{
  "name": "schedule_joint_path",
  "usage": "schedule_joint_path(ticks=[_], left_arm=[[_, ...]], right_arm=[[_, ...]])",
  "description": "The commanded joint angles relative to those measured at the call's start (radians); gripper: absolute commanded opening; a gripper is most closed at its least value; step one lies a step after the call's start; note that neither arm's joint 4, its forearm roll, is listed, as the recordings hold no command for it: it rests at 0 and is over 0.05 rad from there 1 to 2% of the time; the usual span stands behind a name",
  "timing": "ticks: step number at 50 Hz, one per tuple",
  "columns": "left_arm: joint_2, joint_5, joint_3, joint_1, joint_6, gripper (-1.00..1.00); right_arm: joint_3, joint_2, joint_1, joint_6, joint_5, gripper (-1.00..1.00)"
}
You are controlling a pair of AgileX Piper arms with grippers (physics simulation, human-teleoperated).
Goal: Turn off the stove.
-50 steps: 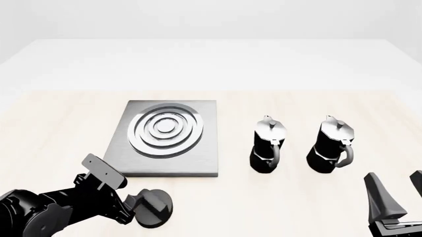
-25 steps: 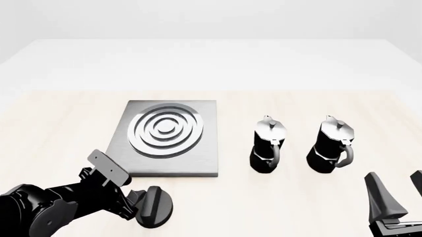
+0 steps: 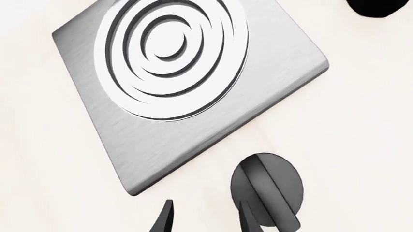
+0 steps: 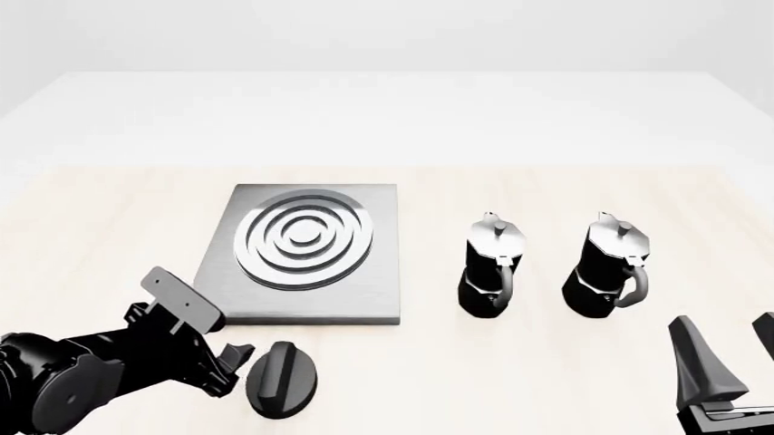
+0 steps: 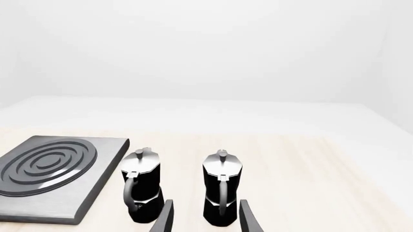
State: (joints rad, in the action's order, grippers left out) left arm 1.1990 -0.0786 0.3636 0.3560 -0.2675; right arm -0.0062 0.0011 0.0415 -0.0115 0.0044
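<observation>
Sim kitchen: stove [image 4: 303, 256], moka pots [image 4: 490, 267]

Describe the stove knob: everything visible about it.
The knob is a round, flat black disc with a raised straight bar across its face. It lies flat on the pale wooden table, apart from the grey stove slab and nearer the arms. The left gripper sits open beside it, one finger close to its rim; contact can't be confirmed.

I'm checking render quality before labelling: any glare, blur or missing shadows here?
Front view: sharp, soft even light, faint shadows under the moka pots. Left wrist view: burner rings blown out near white, the knob crisp. Right wrist view: no blur, hazy white background.
</observation>
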Motion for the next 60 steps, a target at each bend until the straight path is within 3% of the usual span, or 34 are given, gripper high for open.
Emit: schedule_joint_path(ticks=[1, 21, 37, 60], left_arm=[[-0.114, -0.085, -0.012, -0.049, -0.02, 1.0], [-0.333, -0.276, 0.014, -0.121, -0.084, 1.0], [-0.516, -0.443, 0.067, -0.156, -0.096, 1.0], [-0.652, -0.555, 0.098, -0.255, -0.104, 1.0]], right_arm=[[0.0, 0.0, 0.003, 0.0, -0.001, 1.0], [-0.002, 0.0, 0.006, 0.001, -0.001, 1.0], [-0.001, -0.001, 0.006, 0.001, -0.002, 1.0], [-0.001, -0.001, 0.008, 0.006, -0.003, 1.0]])
